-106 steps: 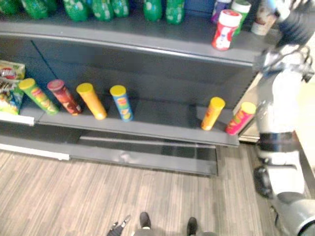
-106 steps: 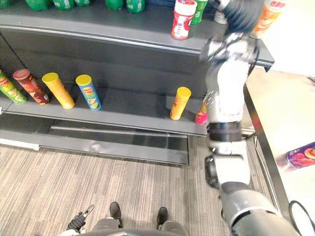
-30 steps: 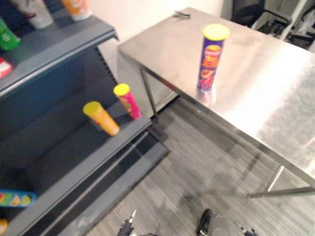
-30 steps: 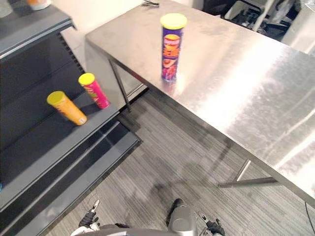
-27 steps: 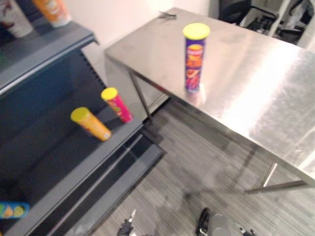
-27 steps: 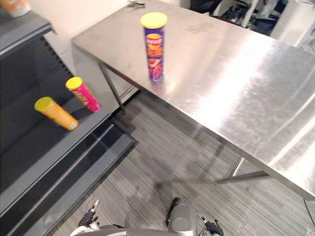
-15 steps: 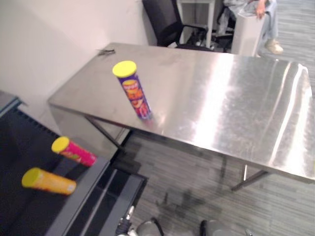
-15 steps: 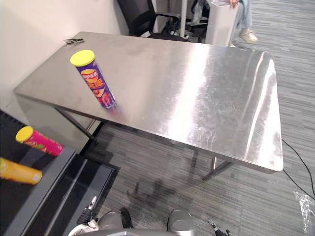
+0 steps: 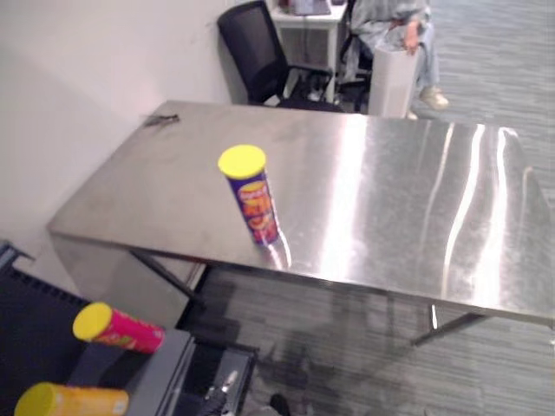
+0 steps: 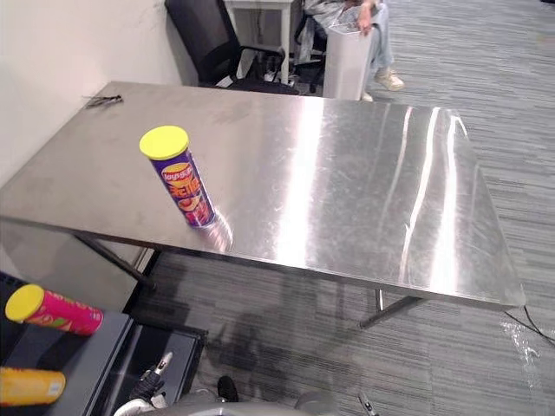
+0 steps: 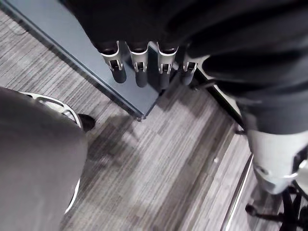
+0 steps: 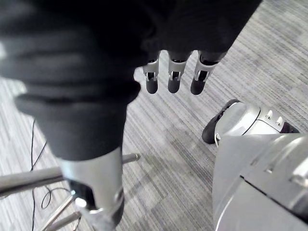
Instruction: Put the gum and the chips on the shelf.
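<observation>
A tall purple chips can point(image 9: 251, 201) with a yellow lid stands upright on the steel table point(image 9: 399, 199), near its front left edge. The dark shelf point(image 9: 169, 368) is at the lower left. My left hand point(image 11: 139, 71) hangs low beside me with straight fingers over the floor, close to the shelf's base, and holds nothing. My right hand point(image 12: 173, 79) also hangs down over the grey floor, fingers relaxed and empty. Both hands are far below and in front of the can.
A pink can point(image 9: 117, 328) and an orange can point(image 9: 69, 401) stand on the shelf. Behind the table are a black chair point(image 9: 260, 52), a white bin point(image 9: 390, 78) and a seated person point(image 9: 395, 22). A small dark object point(image 9: 162, 120) lies at the table's far left corner.
The camera has swung from the shelf round to the steel table, so the whole picture shifted. My right arm, earlier raised at the upper shelf, now hangs down. The purple can stays put.
</observation>
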Available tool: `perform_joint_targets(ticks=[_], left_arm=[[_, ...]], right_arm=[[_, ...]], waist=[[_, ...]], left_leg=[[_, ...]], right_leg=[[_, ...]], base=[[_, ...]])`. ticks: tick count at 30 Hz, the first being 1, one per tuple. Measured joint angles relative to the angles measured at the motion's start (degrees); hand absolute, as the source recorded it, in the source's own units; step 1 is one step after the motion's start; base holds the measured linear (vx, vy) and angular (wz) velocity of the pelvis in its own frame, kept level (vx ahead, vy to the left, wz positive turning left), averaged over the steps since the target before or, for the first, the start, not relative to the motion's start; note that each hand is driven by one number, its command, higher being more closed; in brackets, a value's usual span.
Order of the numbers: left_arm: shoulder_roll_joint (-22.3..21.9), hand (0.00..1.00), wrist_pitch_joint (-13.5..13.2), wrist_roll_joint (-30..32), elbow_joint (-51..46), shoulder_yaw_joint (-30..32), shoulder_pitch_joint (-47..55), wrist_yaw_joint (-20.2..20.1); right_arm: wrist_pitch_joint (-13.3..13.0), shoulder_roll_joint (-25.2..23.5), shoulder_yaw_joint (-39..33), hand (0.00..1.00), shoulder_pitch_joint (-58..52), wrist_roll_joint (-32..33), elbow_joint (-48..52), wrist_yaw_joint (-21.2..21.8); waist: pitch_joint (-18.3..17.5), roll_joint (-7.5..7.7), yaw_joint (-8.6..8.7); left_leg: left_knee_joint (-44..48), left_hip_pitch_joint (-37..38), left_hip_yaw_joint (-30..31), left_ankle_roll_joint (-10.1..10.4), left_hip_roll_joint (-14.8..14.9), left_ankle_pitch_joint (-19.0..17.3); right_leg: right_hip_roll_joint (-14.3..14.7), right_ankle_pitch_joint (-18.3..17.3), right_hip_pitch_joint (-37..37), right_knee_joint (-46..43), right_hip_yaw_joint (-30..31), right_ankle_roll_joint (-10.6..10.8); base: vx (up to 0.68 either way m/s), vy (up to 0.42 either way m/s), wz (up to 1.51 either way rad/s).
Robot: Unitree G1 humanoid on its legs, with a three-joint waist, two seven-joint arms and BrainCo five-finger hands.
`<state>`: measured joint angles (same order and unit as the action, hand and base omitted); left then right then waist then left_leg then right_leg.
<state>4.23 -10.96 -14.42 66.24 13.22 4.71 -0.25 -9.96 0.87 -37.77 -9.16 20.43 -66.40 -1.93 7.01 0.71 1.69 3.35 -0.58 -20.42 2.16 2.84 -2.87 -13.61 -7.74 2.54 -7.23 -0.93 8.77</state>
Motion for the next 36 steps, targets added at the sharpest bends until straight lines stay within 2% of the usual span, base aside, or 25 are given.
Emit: perform_joint_targets(ticks=[4, 5, 8, 10, 12, 14, 16, 18, 21, 23, 25, 26, 28, 32, 34, 36], left_arm=[[0.39, 0.0, 0.42, 1.77, 0.49, 0.24, 0.0, 0.2], [0.37, 0.0, 0.47, 1.81, 0.49, 0.63, 0.09, 0.29], [0.37, 0.0, 0.55, 1.83, 0.48, 0.89, 0.42, 0.35], [0.37, 0.0, 0.84, 1.83, 0.45, 3.02, 0.99, 0.39], [0.39, 0.0, 1.0, 1.83, 0.32, 4.71, 1.75, 0.53], [0.37, 0.0, 1.14, 1.84, 0.38, 5.07, 2.62, 0.87], [0.33, 0.0, 1.15, 1.83, 0.38, 5.08, 3.76, 1.27], [0.34, 0.0, 1.14, 1.83, 0.34, 5.06, 3.88, 1.35], [0.53, 0.0, 1.14, 1.92, 0.34, 4.82, 4.18, 1.46], [0.85, 0.0, 1.16, 2.2, 0.35, 4.21, 4.19, 1.54], [1.13, 0.0, 1.18, 2.41, 0.34, 2.59, 4.17, 1.56], [1.1, 0.0, 1.53, 4.12, -0.64, 2.17, 4.31, 1.53], [1.11, 0.0, 1.55, 4.5, -0.99, 1.71, 4.43, 1.48], [1.64, 0.0, 1.55, 4.59, -1.9, -0.08, 5.03, 0.64], [1.92, 0.0, 1.52, 4.64, -2.5, -1.02, 5.28, -0.14], [2.66, 0.0, 1.48, 4.65, -2.47, -2.32, 5.05, -0.48]], right_arm=[[0.04, 1.1, -5.37, 0.0, 0.33, 1.77, -0.01, -0.13], [0.05, 2.05, -8.59, 0.0, 0.85, 3.29, 0.02, -0.34], [0.05, 4.33, -15.88, 0.0, 1.42, 5.45, 0.44, -0.82], [-0.05, 8.47, -23.24, 0.0, 2.81, 7.99, 1.99, -2.5], [-0.29, 12.01, -28.29, 0.0, 4.36, 9.46, 3.61, -3.81], [-0.57, 15.11, -30.83, 0.0, 6.37, 10.82, 7.57, -5.93], [-1.76, 17.64, -31.5, 0.0, 8.82, 11.03, 17.59, -10.17], [-3.35, 19.52, -31.36, 0.0, 9.86, 10.71, 26.3, -13.16], [-5.6, 23.58, -26.3, 0.0, 12.44, 5.7, 37.17, -16.94], [-5.9, 25.31, -22.42, 0.0, 14.89, 0.52, 42.53, -19.06], [-6.49, 25.76, -17.41, 0.0, 17.21, -3.23, 48.11, -19.69], [-6.77, 25.74, -11.09, 0.0, 18.84, -5.65, 54.2, -18.8], [-6.85, 25.76, -5.94, 0.0, 19.27, -7.14, 58.89, -17.5], [-8.01, 25.96, 9.14, 0.0, 19.45, -9.08, 69.22, -8.19], [-8.13, 25.97, 18.33, 0.0, 19.54, -6.28, 70.84, -2.22], [-8.07, 25.87, 25.04, 0.0, 20.1, -4.1, 70.63, 1.33]], waist=[[-1.1, 0.59, -0.05], [-1.06, 0.58, -0.06], [-1.46, 0.9, -0.14], [-2.01, 0.77, -0.02], [-2.33, 0.74, 1.0], [-2.36, 0.78, 1.73], [-2.77, 1.08, 3.04], [-3.42, 1.24, 3.03], [-4.66, 1.68, 2.95], [-5.19, 1.85, 2.92], [-5.52, 1.86, 2.8], [-5.66, 1.78, 2.77], [-5.79, 1.66, 2.6], [-6.93, 1.37, 2.0], [-7.21, 1.48, 1.16], [-7.26, 1.84, 0.58]], left_leg=[[-7.55, 2.72, -1.2, 0.15, -1.77, 3.93], [-9.01, 3.31, -1.17, 0.03, -2.09, 4.86], [-9.16, 3.33, -1.25, 0.03, -2.11, 4.89], [-9.3, 3.33, -1.32, 0.07, -2.3, 4.84], [-9.35, 3.02, -1.07, 0.36, -2.42, 4.55], [-9.35, 2.81, -1.06, 0.36, -2.43, 4.55], [-9.35, 2.73, -1.04, 0.25, -2.41, 4.62], [-9.35, 2.67, -1.14, 0.16, -2.3, 4.65], [-9.35, 2.23, -1.36, 0.59, -2.03, 4.33], [-9.33, 2.16, -1.36, 0.57, -2.05, 4.34], [-9.27, 2.16, -1.35, 0.57, -2.07, 4.35], [-9.35, 2.16, -1.63, 0.17, -1.95, 4.65], [-9.35, 2.14, -1.9, 0.12, -1.88, 4.69], [-9.35, 1.78, -2.06, 0.01, -1.53, 5.01], [-9.36, 1.62, -0.57, 0.08, -0.85, 5.31], [-9.36, 1.43, 0.57, 0.07, -1.03, 5.54]], right_leg=[[-0.38, 0.09, -0.13, 3.12, -0.23, 0.11], [-0.23, 0.23, -0.18, 3.76, -0.24, 0.43], [-0.23, 0.21, -0.13, 4.13, -0.13, 0.38], [-0.4, 0.07, -0.12, 4.4, -0.06, 0.13], [-0.39, 0.43, -0.11, 4.4, -0.1, 0.67], [-0.39, 0.67, -0.31, 4.37, -0.1, 0.93], [-0.31, 0.79, -0.34, 4.09, -0.04, 0.95], [-0.16, 0.95, -0.47, 4.0, 0.06, 0.76], [0.08, 1.2, -1.17, 4.13, 0.27, 0.36], [0.12, 1.33, -1.26, 4.39, 0.43, 0.18], [0.1, 1.33, -1.27, 4.5, 0.44, 0.18], [0.18, 1.39, -1.61, 4.36, 0.96, 0.29], [0.23, 1.45, -1.81, 4.34, 1.16, 0.39], [0.61, 1.87, -2.34, 4.3, 1.4, 0.32], [1.4, 2.92, -2.32, 4.42, 0.98, -0.18], [1.32, 3.12, -1.44, 5.2, -0.94, -0.16]], base=[[-0.04, 0.015, -0.2], [-0.06, 0.004, -0.1], [-0.05, 0.002, -0.06], [0.0, 0.0, 0.0], [-0.01, 0.002, 0.07], [0.0, -0.002, 0.03], [0.0, 0.0, 0.0], [0.01, -0.01, -0.02], [0.01, -0.018, -0.07], [0.0, -0.015, -0.06], [-0.01, -0.01, -0.03], [-0.02, -0.02, -0.08], [-0.01, -0.016, -0.09], [0.0, -0.02, -0.04], [-0.01, -0.049, 0.01], [-0.03, -0.034, 0.22]])
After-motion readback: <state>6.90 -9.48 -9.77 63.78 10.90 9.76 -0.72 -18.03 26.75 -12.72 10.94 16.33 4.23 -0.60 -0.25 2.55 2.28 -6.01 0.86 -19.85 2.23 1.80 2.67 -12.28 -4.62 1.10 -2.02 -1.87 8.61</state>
